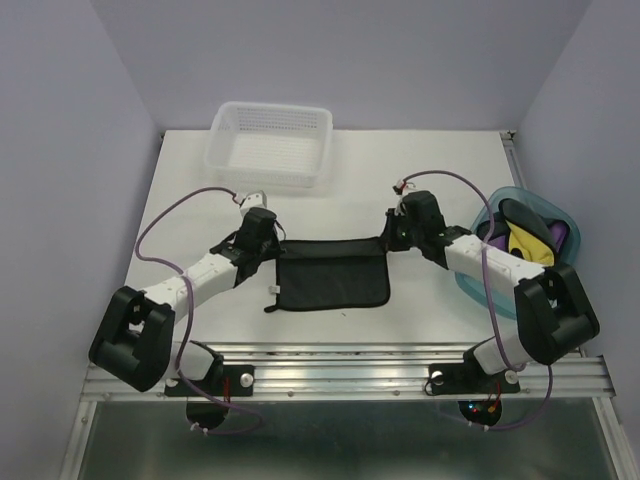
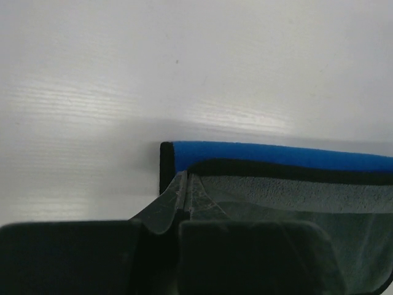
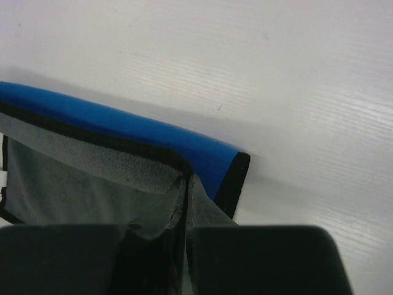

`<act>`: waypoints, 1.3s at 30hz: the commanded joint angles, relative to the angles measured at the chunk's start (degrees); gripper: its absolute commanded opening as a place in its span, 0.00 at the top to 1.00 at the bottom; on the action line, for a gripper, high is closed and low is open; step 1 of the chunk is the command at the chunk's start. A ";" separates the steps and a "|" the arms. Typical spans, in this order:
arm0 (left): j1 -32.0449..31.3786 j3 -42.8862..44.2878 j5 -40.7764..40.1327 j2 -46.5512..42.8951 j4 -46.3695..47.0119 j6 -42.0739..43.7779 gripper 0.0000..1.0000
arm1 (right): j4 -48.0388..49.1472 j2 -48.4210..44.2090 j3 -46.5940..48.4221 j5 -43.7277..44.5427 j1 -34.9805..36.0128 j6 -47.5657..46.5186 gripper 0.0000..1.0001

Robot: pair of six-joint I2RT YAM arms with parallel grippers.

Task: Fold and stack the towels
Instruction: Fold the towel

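white and faintly ribbed, the surface (image 1: 430, 160) filled the space between pale lilac walls. at its far edge sat a white mesh plastic basket (image 1: 270, 106), with nothing showing inside it. on the right side, partly under the right arm, sat a translucent blue plastic tub (image 1: 497, 197). it held a heap of small cloths: a yellow one (image 1: 528, 243), a purple one (image 1: 562, 236) and a black one (image 1: 520, 212).

the near part of a black rectangular towel (image 1: 332, 275) lay in the middle of the surface, between the two arms and well apart from the basket. the towel's far edge ran, held up off the surface, as a narrow strip from one pincer to the other. a small white tag (image 1: 272, 291) stuck out at its left edge.

the left pincer (image 1: 268, 240) was closed on the towel's far left corner. the left wrist view showed its dark fingers pressed together on a thin fold of grey-black cloth. the right pincer (image 1: 392, 238) was closed on the far right corner, and the right wrist view showed the same pinch of cloth.

in both wrist views a bright blue band (image 2: 276, 155) edged in black ran along the towel's far side, against the surface. whether it was the towel's other face or a separate cloth could not be told.
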 commanded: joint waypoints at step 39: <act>-5.08 -15.76 1.95 -10.55 -1.17 -10.96 1.00 | -4.61 -11.46 -13.22 -7.54 0.88 5.38 0.94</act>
